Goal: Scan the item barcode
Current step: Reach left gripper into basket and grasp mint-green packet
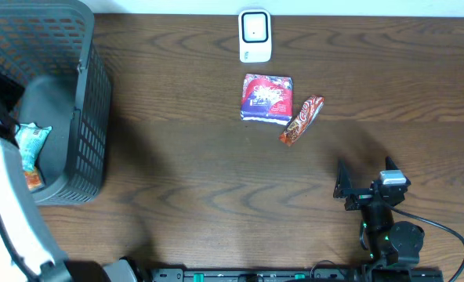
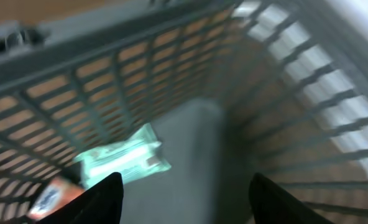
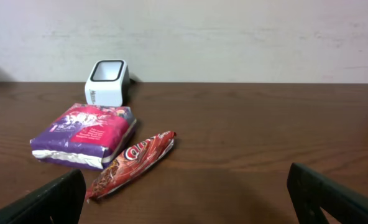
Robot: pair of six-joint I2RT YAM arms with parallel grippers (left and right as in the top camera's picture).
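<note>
Left gripper (image 2: 187, 194) hangs open and empty over a teal packet (image 2: 125, 158) in the nine-o'clock basket (image 1: 88, 102), while the right gripper (image 3: 187, 200), open at five o'clock, faces the red snack wrapper (image 3: 131, 163) beside the purple packet (image 3: 84, 134), with the scanner (image 3: 107, 82) behind at twelve.

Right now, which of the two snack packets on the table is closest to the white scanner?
The purple-and-pink packet. It lies flat, in line with the white scanner. The red wrapper lies slanted on the packet's other side, farther from the scanner.

Left gripper (image 2: 185, 186) points downward at the overhead view's left edge, jaws parted, while right gripper (image 1: 340, 182) sits at lower right, jaws spread wide.
</note>
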